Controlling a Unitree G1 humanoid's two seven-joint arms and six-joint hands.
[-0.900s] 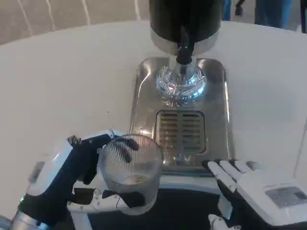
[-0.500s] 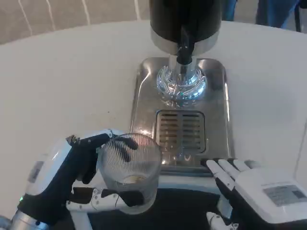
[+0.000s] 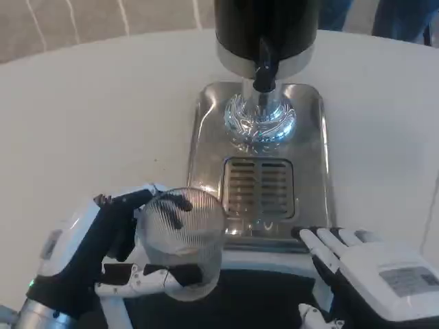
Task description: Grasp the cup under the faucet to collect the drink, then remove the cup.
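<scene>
White table (image 3: 89, 116) carries a shiny steel drip tray (image 3: 310, 137) near its near edge, a slotted grate (image 3: 259, 187) set in the tray's near half.

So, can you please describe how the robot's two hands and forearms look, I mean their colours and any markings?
The left hand has a glossy white back, a black palm and fingers in black and white; a silver forearm shows at its wrist. The right hand has a white back bearing a grey label with small print, too blurred to read, and white fingers with black sides.
</scene>
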